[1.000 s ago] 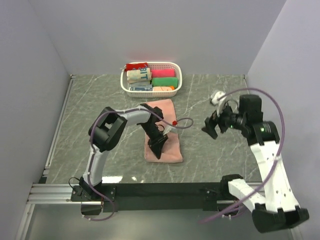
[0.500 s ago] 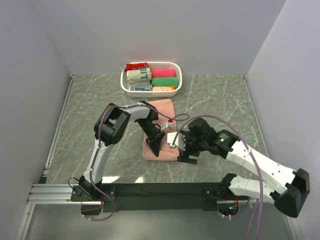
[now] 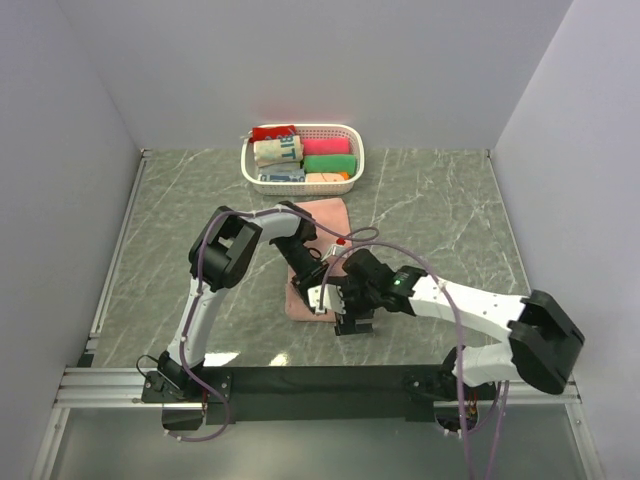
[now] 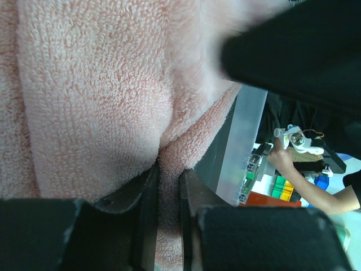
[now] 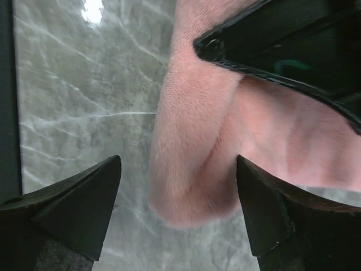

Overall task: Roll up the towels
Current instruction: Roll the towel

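From high behind the arm bases we look down on the whole marble table. Our left wrist view sits right against the pink towel. Our right wrist view looks down, close, on that towel's end. All three share it.

The salmon-pink terry towel is lying as a long strip on the grey marbled tabletop, running from near the white basket toward the near edge, its near end bunching into a thick rounded fold.
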`<state>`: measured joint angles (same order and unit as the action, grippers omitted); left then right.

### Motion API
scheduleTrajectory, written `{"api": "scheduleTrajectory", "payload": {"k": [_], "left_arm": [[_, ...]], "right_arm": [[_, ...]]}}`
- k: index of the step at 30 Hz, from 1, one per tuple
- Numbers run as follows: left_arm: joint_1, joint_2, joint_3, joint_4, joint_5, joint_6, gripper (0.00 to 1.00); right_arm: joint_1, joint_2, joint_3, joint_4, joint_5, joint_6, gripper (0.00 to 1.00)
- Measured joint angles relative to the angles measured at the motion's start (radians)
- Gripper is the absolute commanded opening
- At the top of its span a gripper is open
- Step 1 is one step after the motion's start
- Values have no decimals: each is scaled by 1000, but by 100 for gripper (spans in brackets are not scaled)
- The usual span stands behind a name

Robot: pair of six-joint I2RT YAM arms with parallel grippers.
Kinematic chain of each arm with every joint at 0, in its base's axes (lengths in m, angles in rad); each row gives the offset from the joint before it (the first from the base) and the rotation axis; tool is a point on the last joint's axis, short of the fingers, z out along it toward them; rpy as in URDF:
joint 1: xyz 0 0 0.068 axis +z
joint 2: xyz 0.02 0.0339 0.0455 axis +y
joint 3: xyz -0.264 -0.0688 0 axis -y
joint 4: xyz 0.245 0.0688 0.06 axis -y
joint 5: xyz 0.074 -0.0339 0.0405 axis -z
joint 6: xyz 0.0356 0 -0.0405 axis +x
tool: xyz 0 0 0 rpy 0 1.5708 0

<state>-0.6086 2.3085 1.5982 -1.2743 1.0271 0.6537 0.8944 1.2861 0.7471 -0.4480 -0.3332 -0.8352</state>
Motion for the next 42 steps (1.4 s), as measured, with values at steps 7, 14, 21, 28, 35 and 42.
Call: {"api": "scheduleTrajectory", "payload": {"k": [7, 14, 21, 28, 35, 42], "left_arm": [[10, 5, -2, -5, 6, -2, 18], [30, 14, -5, -18, 22, -3, 17], [48, 29, -12, -21, 61, -11, 15], [63, 53, -17, -21, 118, -27, 30], [128, -18, -92, 71, 142, -101, 45], [232, -60, -99, 134, 119, -109, 51]], "right_arm": [[-2, 95, -36, 47, 14, -45, 53], [-71, 188, 60, -16, -74, -38, 5], [-235, 362, 238, -224, -329, -25, 1], [-293, 396, 259, -280, -430, -26, 0], [-298, 441, 307, -351, -468, -26, 0], [-304, 523, 344, -461, -498, -26, 0]]}}
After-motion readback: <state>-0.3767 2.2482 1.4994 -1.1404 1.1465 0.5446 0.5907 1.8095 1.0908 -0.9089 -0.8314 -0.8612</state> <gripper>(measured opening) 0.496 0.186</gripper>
